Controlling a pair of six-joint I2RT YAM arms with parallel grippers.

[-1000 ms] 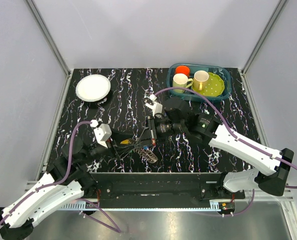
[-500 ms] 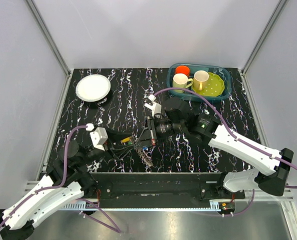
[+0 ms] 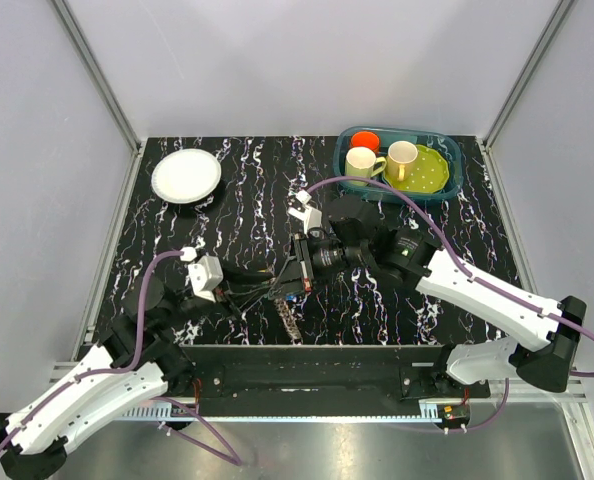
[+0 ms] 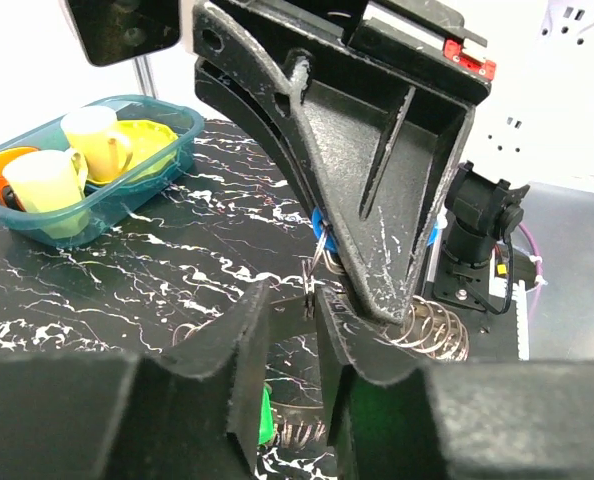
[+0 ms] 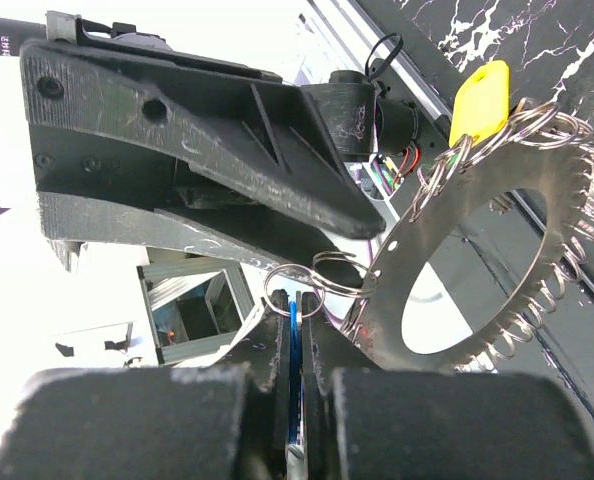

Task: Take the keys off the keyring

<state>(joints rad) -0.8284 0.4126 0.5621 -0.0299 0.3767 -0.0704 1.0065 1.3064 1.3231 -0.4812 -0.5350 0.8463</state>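
Note:
The keyring (image 3: 289, 318) hangs edge-on between my two grippers, just above the table's front edge. In the right wrist view it is a flat metal ring (image 5: 388, 281) edged with several small split rings, with a yellow tag (image 5: 480, 97) at its top. My right gripper (image 5: 295, 305) is shut on a blue key (image 5: 294, 335) that hangs from a split ring. My left gripper (image 4: 292, 310) faces it, fingers narrowly apart around a small metal ring (image 4: 307, 297) at their tips. A green tag (image 4: 264, 420) lies below. From above, the left gripper (image 3: 265, 290) and right gripper (image 3: 297, 275) almost touch.
A round white plate (image 3: 186, 175) sits at the back left. A teal basin (image 3: 455, 182) at the back right holds two cream mugs, an orange cup and a yellow-green plate, and it also shows in the left wrist view (image 4: 127, 195). Grey walls close in the black marbled table.
My left gripper has shifted slightly right, closer to the right gripper. The keyring has swung edge-on and hangs a little lower. The yellow tag no longer shows from above.

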